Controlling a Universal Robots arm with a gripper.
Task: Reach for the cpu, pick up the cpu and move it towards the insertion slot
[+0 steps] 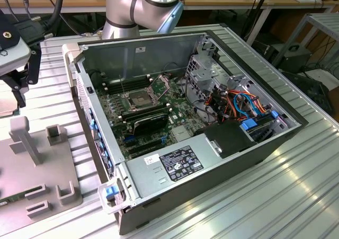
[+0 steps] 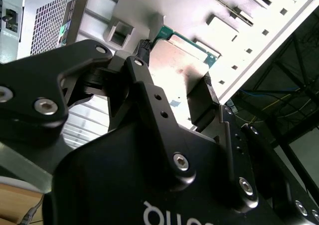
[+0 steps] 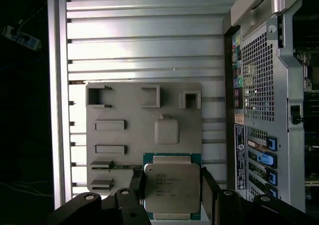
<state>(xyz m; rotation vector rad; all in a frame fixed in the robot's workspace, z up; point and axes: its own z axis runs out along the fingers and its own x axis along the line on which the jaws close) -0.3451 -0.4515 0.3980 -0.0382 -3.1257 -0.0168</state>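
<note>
Gripper (image 3: 172,187) is seen in both wrist views with jaws spread about one cpu-width. The cpu (image 3: 172,187) lies flat between the two fingers (image 3: 135,185), held above the grey fixture plate (image 3: 124,110). Contact with the chip edges can be confirmed; the cpu is lifted clear of the plate. Insertion slot (image 1: 136,99) is seen in the exterior view, inside the open computer case (image 1: 175,48) on the ribbed worktop (image 1: 296,186), well apart to the right of the plate.
</note>
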